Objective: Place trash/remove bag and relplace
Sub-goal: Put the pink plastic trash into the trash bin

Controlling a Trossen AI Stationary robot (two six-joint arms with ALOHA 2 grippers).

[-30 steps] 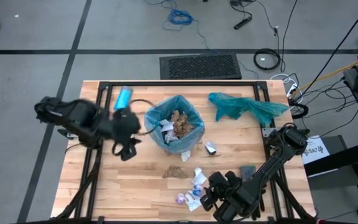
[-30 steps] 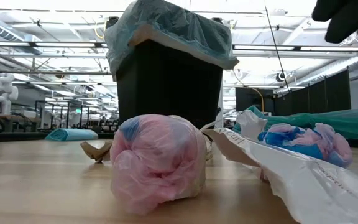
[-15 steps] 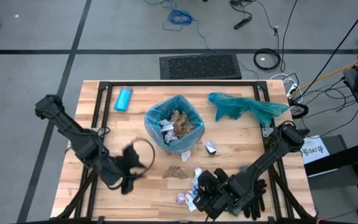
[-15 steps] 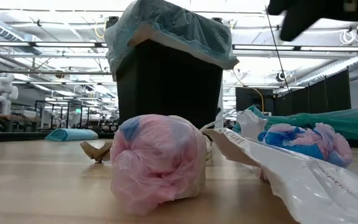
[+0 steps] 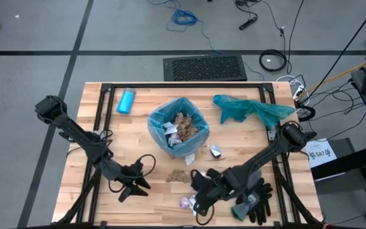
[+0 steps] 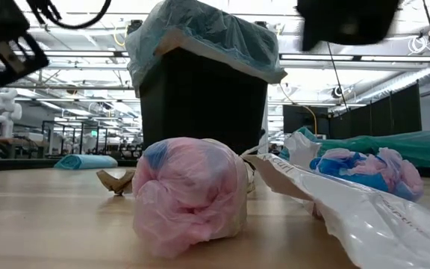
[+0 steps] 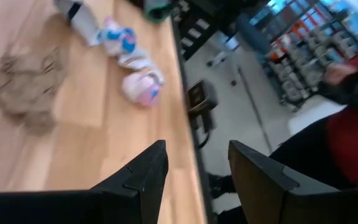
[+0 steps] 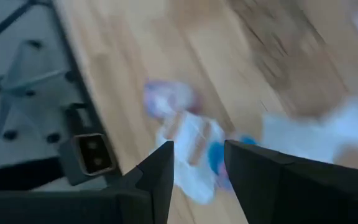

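Near the table's middle stands the black bin (image 5: 178, 130), lined with the bag (image 5: 161, 121), a thin, crinkly, pale-blue plastic folded over the rim. Inside lie crumpled brown paper wads (image 5: 184, 124) and white scraps (image 5: 171, 131).

More trash is loose on the near side of the wooden table (image 5: 151, 203): a flat brown wad (image 5: 179, 176), a silvery wrapper (image 5: 215, 151) just right of the bin, and white wrappers with blue and pink bits (image 5: 201, 186). From table height, a soft pink plastic ball (image 6: 189, 193) sits closest, with a long white wrapper (image 6: 342, 205) to its right.

My left gripper (image 5: 134, 186) hovers over the near-left of the table, left of the flat wad, fingers partly open and empty. My right gripper (image 5: 197, 191) hangs above the near wrappers, fingers parted a little, holding nothing.

Far right lies a darker teal bag (image 5: 251, 109), bunched and wrinkled. A small light-blue roll of plastic lies far left. Black-and-grey gloves (image 5: 257, 196) rest at the near-right edge.
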